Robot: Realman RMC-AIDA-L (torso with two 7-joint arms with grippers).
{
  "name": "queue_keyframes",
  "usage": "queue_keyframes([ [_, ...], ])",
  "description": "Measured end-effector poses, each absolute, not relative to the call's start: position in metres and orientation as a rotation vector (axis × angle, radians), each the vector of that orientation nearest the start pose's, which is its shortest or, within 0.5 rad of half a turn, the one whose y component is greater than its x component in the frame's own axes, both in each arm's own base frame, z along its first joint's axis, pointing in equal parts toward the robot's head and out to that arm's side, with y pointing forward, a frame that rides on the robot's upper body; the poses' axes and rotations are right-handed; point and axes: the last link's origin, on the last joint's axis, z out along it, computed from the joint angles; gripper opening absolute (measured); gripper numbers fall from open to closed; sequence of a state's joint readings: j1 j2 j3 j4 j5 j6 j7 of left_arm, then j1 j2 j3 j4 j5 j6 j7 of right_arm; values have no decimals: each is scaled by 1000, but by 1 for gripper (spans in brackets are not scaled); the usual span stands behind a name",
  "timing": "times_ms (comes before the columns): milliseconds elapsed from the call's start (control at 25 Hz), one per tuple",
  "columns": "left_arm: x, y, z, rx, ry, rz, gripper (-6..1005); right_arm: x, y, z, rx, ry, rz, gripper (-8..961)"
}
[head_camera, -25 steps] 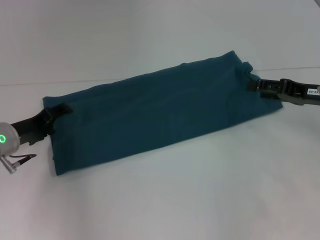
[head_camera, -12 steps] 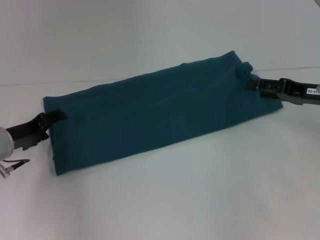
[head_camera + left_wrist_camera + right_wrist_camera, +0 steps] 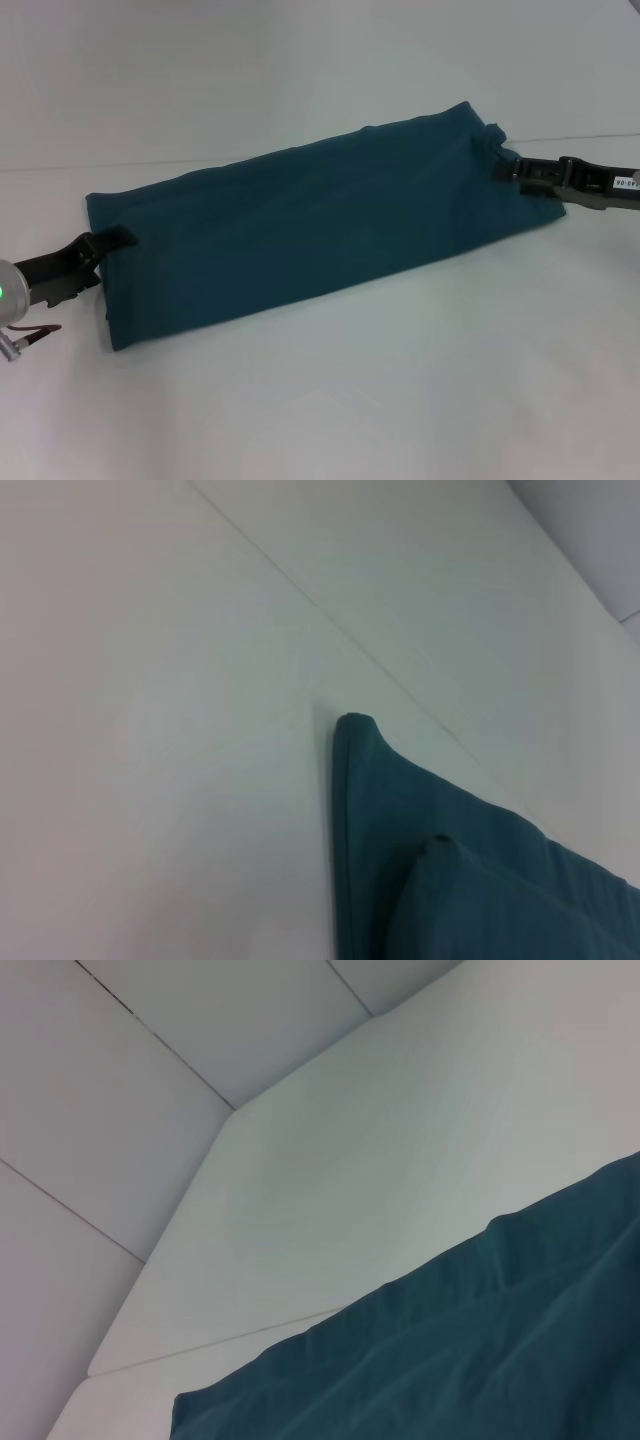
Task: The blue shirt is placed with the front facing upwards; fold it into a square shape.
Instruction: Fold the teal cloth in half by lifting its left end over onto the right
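Shirt (image 3: pixel 320 225) first: it lies as a long dark blue band running from the lower left of the head view up toward the upper right, already doubled lengthwise on the white table (image 3: pixel 400 400), with no lettering showing. In the left wrist view one rounded corner and a second layer sit on top of each other, so the cloth is at least two layers thick at that end.

The left gripper (image 3: pixel 105 245) sits at the band's lower-left end, one dark finger lying over the edge of the cloth; it is open, not pinching the cloth. The right gripper (image 3: pixel 515 172) is at the upper-right end, and its grip cannot be judged.

The step in hand looks like the crosswise fold, bringing one short end over to meet the other. To do it well, each gripper should catch all layers at its end, not just the top one. Lift only enough to clear the table, keep the band taut so it does not sag or twist, and lay edge on edge before letting go. A skewed landing would spoil the square.
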State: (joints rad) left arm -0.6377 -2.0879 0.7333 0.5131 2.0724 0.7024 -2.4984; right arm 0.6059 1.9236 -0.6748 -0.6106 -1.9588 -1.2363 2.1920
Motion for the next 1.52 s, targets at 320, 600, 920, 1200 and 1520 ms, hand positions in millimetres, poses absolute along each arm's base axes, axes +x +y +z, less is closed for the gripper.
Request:
queue_keyframes([
  [320, -307, 411, -15, -1602, -1856, -652, 810, 291, 400, 72, -2078, 1539, 753, 784],
  [600, -283, 421, -26, -1711, -1845, -625, 802, 291, 400, 72, -2080, 1530, 753, 784],
  [920, -282, 425, -20, -1740, -1827, -602, 755, 294, 398, 72, -2072, 1532, 757, 784],
  [1200, -280, 423, -21, -1778, -1811, -587, 481, 295, 398, 72, -2067, 1534, 757, 785],
  [1520, -272, 421, -21, -1836, -1817, -608, 262, 295, 398, 70, -2068, 1538, 759, 785],
])
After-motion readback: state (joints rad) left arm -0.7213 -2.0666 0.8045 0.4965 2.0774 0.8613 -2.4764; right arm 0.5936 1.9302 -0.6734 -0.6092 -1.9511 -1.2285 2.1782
